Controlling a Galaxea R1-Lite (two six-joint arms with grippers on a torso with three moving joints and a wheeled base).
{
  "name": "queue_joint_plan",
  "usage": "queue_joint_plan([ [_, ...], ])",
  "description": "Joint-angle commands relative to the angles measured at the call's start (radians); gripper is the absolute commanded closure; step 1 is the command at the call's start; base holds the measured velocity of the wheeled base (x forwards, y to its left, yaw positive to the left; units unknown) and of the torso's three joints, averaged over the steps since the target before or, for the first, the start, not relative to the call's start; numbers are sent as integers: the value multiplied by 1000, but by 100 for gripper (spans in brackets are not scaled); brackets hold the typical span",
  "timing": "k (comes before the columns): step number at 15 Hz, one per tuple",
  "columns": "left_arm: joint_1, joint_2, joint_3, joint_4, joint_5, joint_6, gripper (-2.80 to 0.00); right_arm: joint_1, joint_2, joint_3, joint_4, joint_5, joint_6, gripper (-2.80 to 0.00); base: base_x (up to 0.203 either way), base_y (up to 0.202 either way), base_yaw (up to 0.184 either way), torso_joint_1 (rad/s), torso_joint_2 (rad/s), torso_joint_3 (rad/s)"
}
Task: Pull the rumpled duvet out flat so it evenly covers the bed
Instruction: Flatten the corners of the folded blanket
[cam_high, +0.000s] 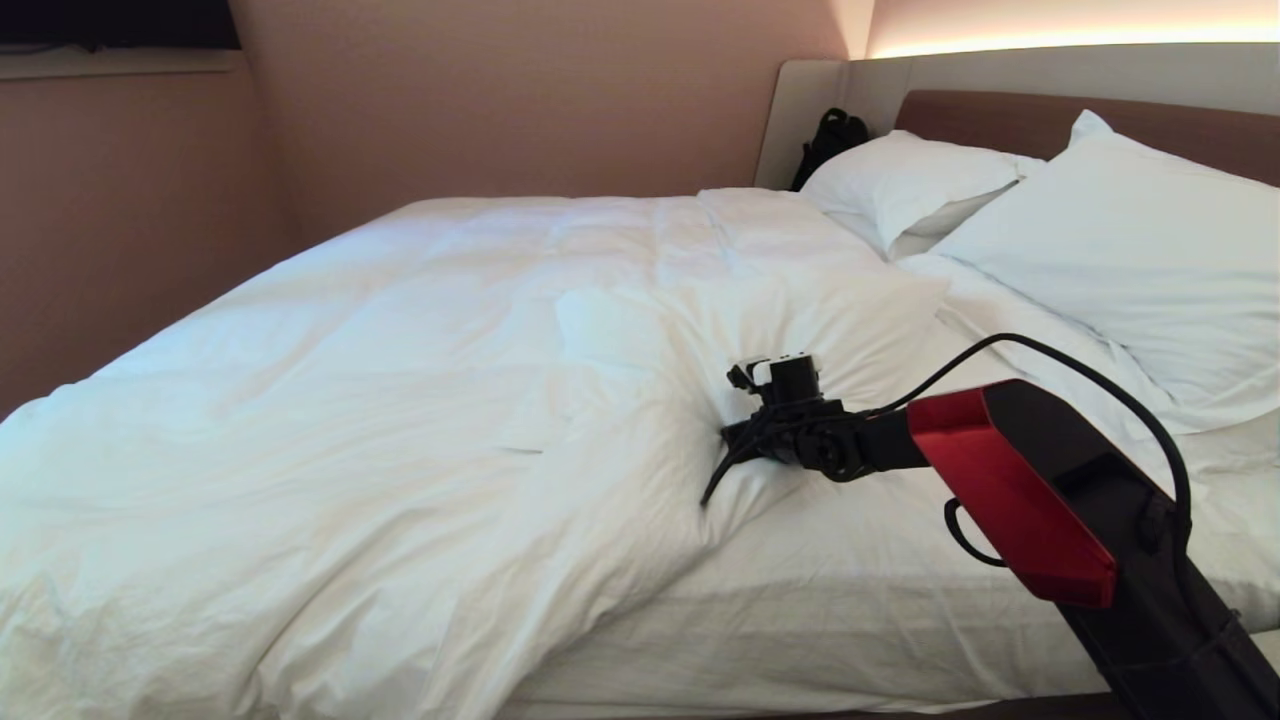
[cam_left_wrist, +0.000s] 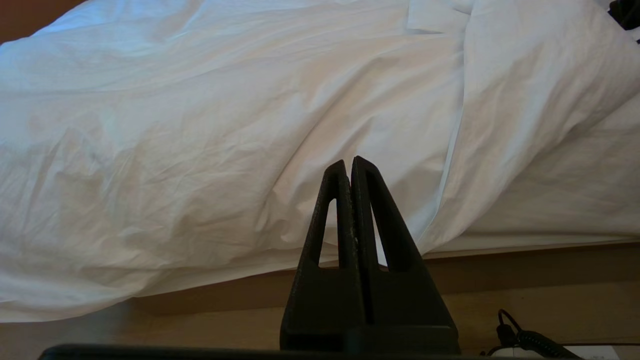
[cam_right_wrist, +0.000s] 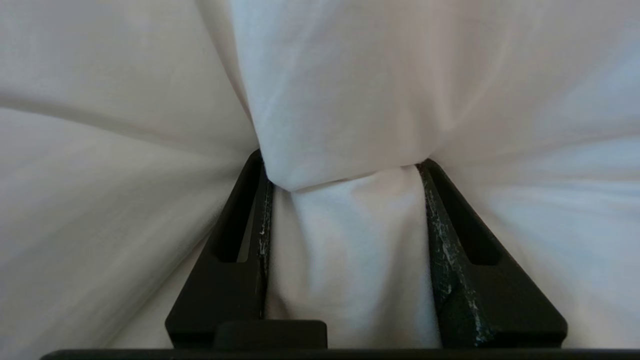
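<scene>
Right gripper (cam_right_wrist: 345, 170) half-closed around a bunched fold of the duvet (cam_high: 400, 400) at its turned-back near edge, bare bed (cam_high: 850, 600) sheet lying pillow-side of it; left gripper (cam_left_wrist: 350, 167) pinched shut, parked low beside the bed, farther off.

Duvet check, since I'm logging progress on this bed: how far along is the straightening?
Done: the duvet already lies fairly flat over the far side of the bed. In hand: the right end effector has a fold of duvet bunched between its fingers near the folded-back corner. Left: that corner leaves the fitted sheet bare below the pillows and needs pulling out. The left end effector is shut, off the bed's edge.
</scene>
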Motion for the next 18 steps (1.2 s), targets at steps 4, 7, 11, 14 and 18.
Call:
queue_joint_plan([
  [4, 0, 0, 0, 0, 0, 0, 0, -13, -125, 103, -7, -6, 29, 0, 0, 0, 0, 0, 0, 0],
  [7, 0, 0, 0, 0, 0, 0, 0, -43, -295, 270, -8, -7, 43, 0, 0, 0, 0, 0, 0, 0],
  [11, 0, 0, 0, 0, 0, 0, 0, -92, -463, 442, -14, -6, 48, 0, 0, 0, 0, 0, 0, 0],
  [14, 0, 0, 0, 0, 0, 0, 0, -118, -583, 588, -17, -4, 74, 0, 0, 0, 0, 0, 0, 0],
  [18, 0, 0, 0, 0, 0, 0, 0, -129, -670, 756, -88, -5, 84, 0, 0, 0, 0, 0, 0, 0],
])
